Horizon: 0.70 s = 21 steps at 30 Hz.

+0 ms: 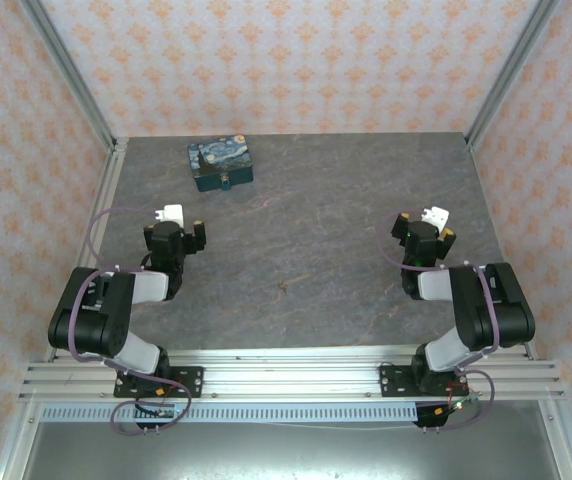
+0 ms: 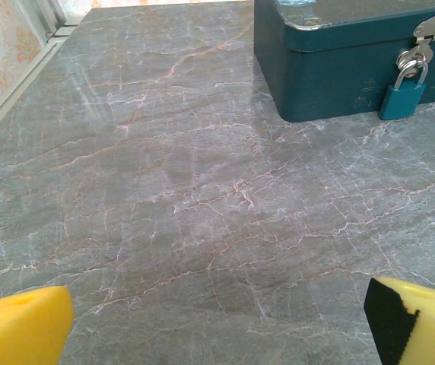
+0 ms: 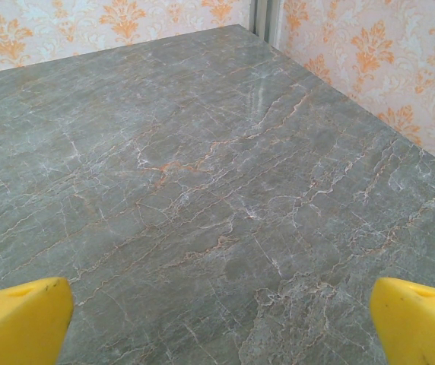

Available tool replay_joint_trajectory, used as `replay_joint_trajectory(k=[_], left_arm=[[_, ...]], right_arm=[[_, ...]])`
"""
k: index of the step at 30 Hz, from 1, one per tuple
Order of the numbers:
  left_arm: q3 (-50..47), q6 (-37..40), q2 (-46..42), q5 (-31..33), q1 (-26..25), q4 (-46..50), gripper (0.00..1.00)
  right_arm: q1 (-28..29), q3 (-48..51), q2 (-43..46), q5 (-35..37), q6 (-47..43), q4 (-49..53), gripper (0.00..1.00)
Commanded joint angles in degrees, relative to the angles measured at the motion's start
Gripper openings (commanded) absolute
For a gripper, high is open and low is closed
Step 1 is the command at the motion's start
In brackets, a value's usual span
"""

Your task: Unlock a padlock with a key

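The padlock (image 2: 401, 99), a small teal block with a silvery shackle, is hanging from the metal hasp (image 2: 433, 27) on the front wall of the box (image 2: 331, 76), low against that wall. Something silvery is bunching at the shackle, possibly a key (image 2: 409, 59), though the view is too coarse to be sure. The box, a dark teal rectangle with a blue-and-yellow swirl-painted lid, is sitting on the grey, veined, stone-look worktop (image 2: 202, 190). The left tool (image 2: 217, 334) is hovering on the near side of the box and slightly left of it, its yellow fingertips (image 2: 20, 327) standing wide apart with nothing between them. The right tool (image 3: 217, 327) is hanging well to the right of the box, its yellow fingertips (image 3: 415, 319) likewise spreading wide over bare surface. Open worktop is stretching from the box toward both tools. Orange-and-cream patterned walls (image 3: 369, 46) with aluminium rails (image 1: 71, 75) are closing in behind and beside the box.
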<state>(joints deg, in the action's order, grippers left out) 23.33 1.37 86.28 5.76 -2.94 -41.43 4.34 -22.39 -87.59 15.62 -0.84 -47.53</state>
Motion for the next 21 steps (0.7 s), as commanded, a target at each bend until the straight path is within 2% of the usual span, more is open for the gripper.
replay_joint_trajectory(k=[1,16,19,21], left_arm=[[1.2,-0.6,-0.4,-0.2,0.3,-1.0,1.0],[1.2,-0.6,-0.5,-0.4,0.3,-1.0,1.0],[5.1,-0.6,-3.0,-0.7,0.3,8.0,1.0],[10.3,-1.9,-5.5,1.0,0.3,19.0,1.0]], right_arm=[[-0.1,-0.3,0.2,-0.1,0.5,0.1,1.0],[-0.3,-0.1,0.4,-0.2,0.3,-0.2,1.0],[0.0,-1.9,3.4,-1.6,-0.9,5.0,1.0],[0.7,-5.6,7.2,-0.8,-1.2,15.2,1.0]])
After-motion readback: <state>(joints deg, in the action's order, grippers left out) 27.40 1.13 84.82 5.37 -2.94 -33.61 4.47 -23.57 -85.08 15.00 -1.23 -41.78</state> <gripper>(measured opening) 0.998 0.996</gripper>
